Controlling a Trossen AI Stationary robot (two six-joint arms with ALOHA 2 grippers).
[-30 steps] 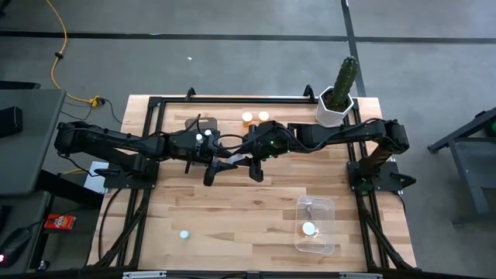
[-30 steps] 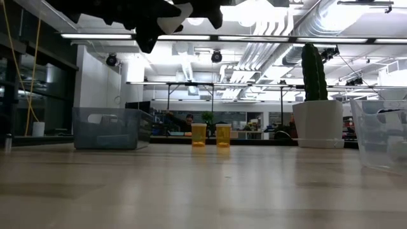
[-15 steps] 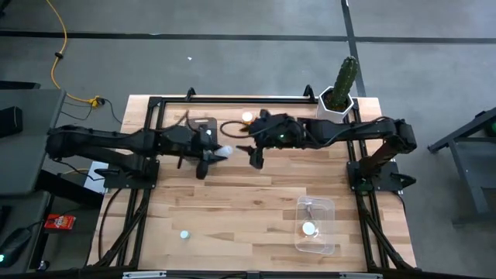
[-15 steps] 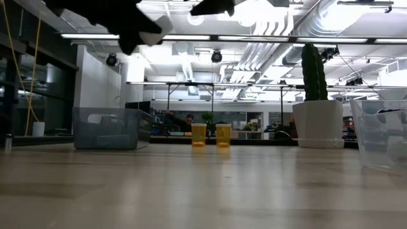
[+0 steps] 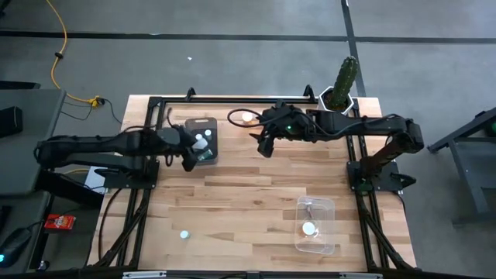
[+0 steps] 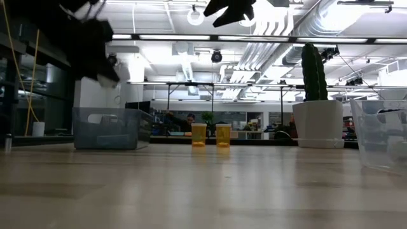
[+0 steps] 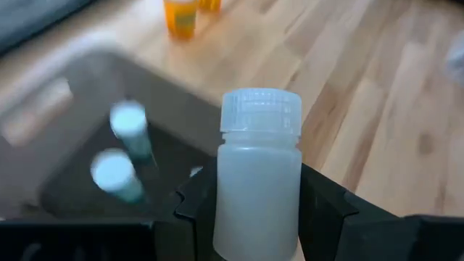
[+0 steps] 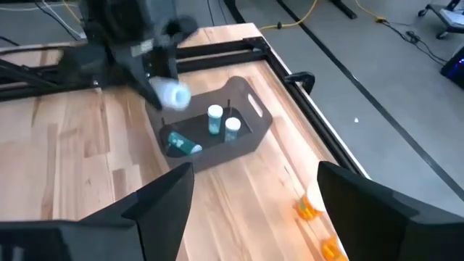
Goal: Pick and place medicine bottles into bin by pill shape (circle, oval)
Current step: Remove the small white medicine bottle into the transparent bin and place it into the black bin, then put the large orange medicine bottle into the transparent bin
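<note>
- White bottle (image 7: 257, 174) with ribbed pale cap sits upright between my left gripper's (image 7: 261, 217) fingers, clamped on both sides; in the high view it hangs over the dark bin (image 5: 203, 138) at about 10 o'clock on the table (image 5: 232, 201).
- In that bin I see 2 white-capped bottles (image 8: 222, 119) standing and 1 more (image 8: 183, 143) lying on its side.
- 2 orange bottles (image 6: 210, 135) stand side by side at 12 o'clock near the far edge, just right of the dark bin, apart from it.
- The high view shows only 1 of them, a white cap (image 5: 248, 118), beside my right arm.
- Right gripper (image 5: 266, 145) hovers above the table near those orange bottles at about 12 o'clock, fingers (image 8: 152, 210) spread wide, nothing between them.
- Clear bin (image 5: 316, 225) at 5 o'clock holds 1 white-capped bottle (image 5: 309, 229).
- 1 small bottle (image 5: 184, 234) stands alone at 7 o'clock.
- Cactus (image 5: 346, 76) in white pot (image 5: 335, 108) at 1 o'clock, far corner.
</note>
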